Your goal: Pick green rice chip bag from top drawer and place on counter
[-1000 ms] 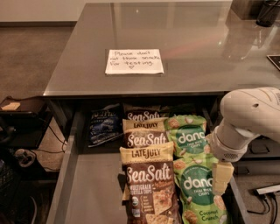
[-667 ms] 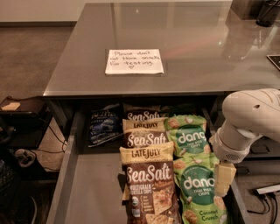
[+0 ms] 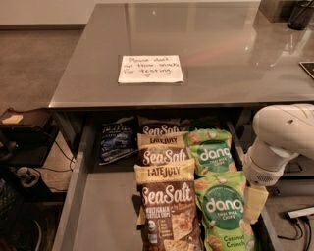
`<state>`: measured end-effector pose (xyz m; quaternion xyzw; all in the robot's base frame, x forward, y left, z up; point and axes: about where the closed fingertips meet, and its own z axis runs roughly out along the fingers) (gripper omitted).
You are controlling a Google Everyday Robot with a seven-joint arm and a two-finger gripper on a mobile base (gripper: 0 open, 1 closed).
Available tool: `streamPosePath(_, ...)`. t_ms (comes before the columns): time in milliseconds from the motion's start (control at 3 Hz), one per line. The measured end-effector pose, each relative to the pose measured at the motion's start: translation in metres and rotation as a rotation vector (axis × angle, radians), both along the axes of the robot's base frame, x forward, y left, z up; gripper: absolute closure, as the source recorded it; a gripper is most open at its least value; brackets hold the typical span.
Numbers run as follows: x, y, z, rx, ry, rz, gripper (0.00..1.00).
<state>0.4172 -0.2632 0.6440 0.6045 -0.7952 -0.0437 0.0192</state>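
Two green rice chip bags lie one behind the other at the right of the open top drawer [image 3: 105, 215]: the near one [image 3: 225, 211] reads "Coconut Crunch", the far one [image 3: 212, 153] sits behind it. My gripper [image 3: 255, 203] hangs from the white arm [image 3: 282, 139] at the drawer's right edge, right beside the near green bag. It holds nothing that I can see. The glossy grey counter [image 3: 221, 59] spans the top of the view above the drawer, with a white handwritten note [image 3: 150, 68] on it.
Three brown "Sea Salt" Late July bags [image 3: 167, 211] overlap in the drawer's middle, left of the green bags. A dark blue-black bag [image 3: 117, 139] lies at the back left. Dark objects stand at the counter's far right corner [image 3: 299, 14]. Cables and clutter lie on the floor at left [image 3: 22, 176].
The white arm has shifted only slightly at the drawer's right side. The bags have not moved.
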Motion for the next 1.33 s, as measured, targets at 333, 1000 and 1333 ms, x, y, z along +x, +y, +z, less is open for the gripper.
streamPosePath(333, 0.0, 0.0, 0.002, 0.0, 0.0, 0.001, 0.0)
streamPosePath(1000, 0.007, 0.054, 0.035, 0.04, -0.072, 0.118, 0.0)
streamPosePath(1333, 0.007, 0.054, 0.035, 0.04, -0.072, 0.118, 0.0)
